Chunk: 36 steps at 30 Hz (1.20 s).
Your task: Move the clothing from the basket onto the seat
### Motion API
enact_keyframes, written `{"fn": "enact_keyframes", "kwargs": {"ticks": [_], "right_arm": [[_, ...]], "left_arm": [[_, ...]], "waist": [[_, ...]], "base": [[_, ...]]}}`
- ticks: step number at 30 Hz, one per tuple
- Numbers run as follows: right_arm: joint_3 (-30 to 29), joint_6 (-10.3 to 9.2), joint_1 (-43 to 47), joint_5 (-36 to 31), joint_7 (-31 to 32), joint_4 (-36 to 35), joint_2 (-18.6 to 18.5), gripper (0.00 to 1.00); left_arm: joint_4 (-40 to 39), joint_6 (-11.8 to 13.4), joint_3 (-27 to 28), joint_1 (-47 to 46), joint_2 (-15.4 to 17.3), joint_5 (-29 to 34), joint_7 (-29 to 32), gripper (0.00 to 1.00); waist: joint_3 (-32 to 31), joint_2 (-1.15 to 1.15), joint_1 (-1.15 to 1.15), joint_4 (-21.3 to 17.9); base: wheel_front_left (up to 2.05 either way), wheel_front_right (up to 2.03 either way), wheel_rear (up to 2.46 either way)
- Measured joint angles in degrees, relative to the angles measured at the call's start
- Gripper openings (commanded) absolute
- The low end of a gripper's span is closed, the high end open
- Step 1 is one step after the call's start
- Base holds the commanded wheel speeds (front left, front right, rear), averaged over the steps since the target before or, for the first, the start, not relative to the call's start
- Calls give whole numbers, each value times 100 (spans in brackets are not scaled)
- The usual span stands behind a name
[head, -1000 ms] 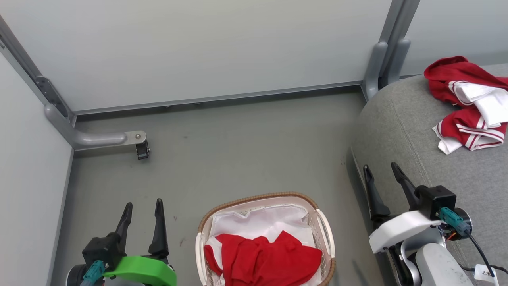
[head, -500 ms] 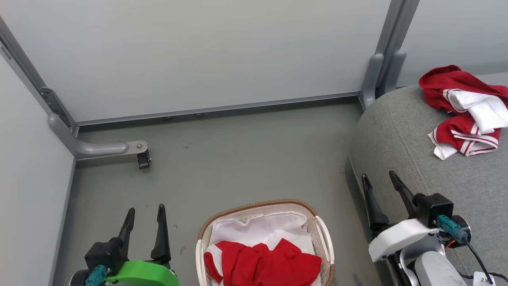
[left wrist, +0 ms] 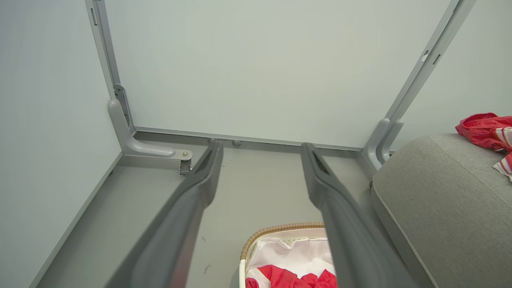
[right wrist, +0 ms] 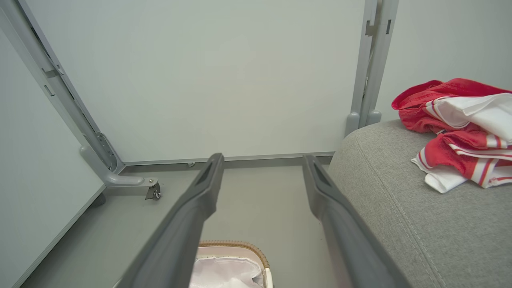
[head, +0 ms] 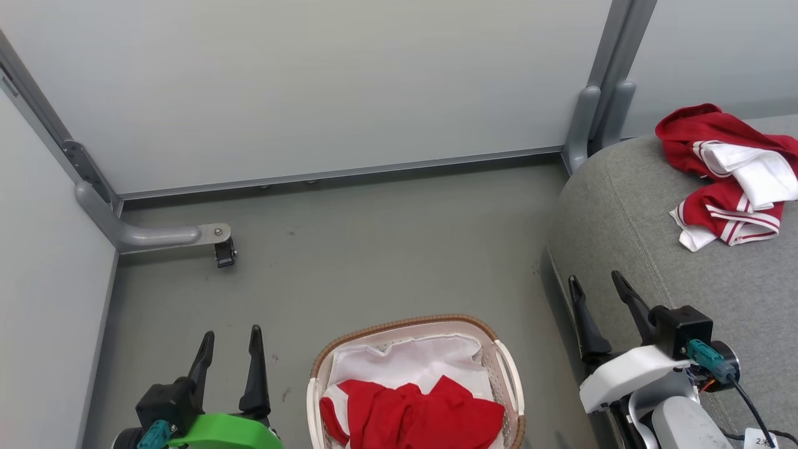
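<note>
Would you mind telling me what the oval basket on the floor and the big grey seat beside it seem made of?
The oval white perforated basket looks like matte moulded plastic, given its regular holes; its brown rim appears woven, perhaps rattan or an imitation. The large grey seat looks like matte woven upholstery fabric: coarse weave, stitched seam, soft rounded edge.

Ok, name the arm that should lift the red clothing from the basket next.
Probably the left arm: its jaws stand open and empty beside the basket, so it can reach in for the clothing. The right arm, also open, sits on the basket's other side.
</note>
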Motion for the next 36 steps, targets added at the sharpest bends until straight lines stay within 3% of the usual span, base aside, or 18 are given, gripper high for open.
{"fn": "enact_keyframes", "kwargs": {"ticks": [8,15,26,36], "right_arm": [[-29,0,0,-1,0,-15,0,100],[-146,0,-105,-80,0,-132,0,100],[-477,0,-709,-464,0,-552,-2,100],[-460,0,-1305,-621,0,-1009,-2,100]], "left_arm": [[33,-21,-93,-8,0,48,1,100],[435,-143,-397,-520,3,461,-1,100],[1857,-275,-1690,-2244,-5,1027,52,100],[3240,-220,-2814,-3622,-16,716,322,100]], "waist": [[42,0,0,-16],[231,0,0,-38],[1041,0,0,-108],[2208,0,1,-292]], "base": [[0,0,0],[0,0,0],[0,0,0],[0,0,0]]}}
